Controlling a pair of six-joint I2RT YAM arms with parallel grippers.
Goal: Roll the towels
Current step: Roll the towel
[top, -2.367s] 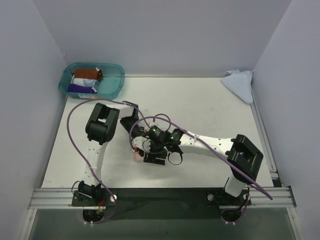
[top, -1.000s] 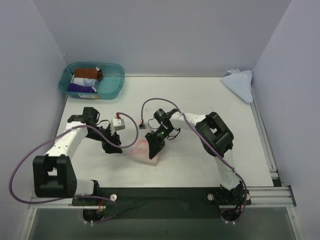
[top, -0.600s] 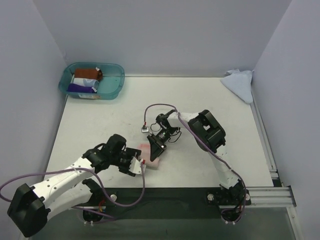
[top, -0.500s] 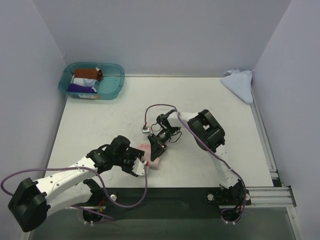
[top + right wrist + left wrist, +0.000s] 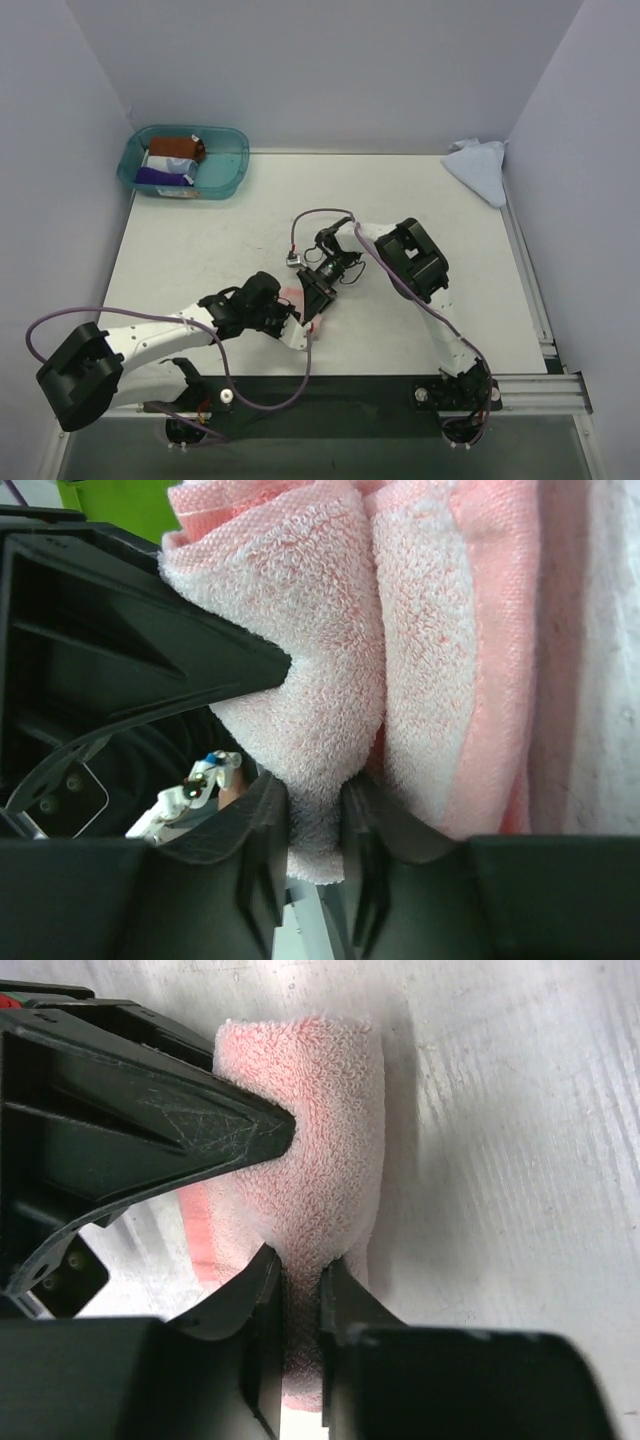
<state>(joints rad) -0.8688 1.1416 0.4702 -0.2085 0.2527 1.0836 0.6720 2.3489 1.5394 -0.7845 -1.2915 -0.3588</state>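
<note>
A pale pink towel (image 5: 291,297) lies half rolled at the table's near middle, mostly hidden under both grippers. My left gripper (image 5: 297,325) reaches in from the lower left and is shut on one end of it. In the left wrist view the pink towel (image 5: 310,1130) is a stubby roll, and the left gripper (image 5: 300,1265) pinches its near end. My right gripper (image 5: 312,298) comes from the far side. In the right wrist view the right gripper (image 5: 315,790) is shut on a thick fold of the pink towel (image 5: 330,630). A light blue towel (image 5: 477,166) lies crumpled at the back right corner.
A teal see-through tub (image 5: 225,178) at the back left holds brown, white and purple rolled cloths. Purple cables loop beside both arms. Pale walls close in the table on the left, back and right.
My left arm swung in from the left to the pink towel's near end, and its jaws closed on it. The right gripper closed on the towel.
</note>
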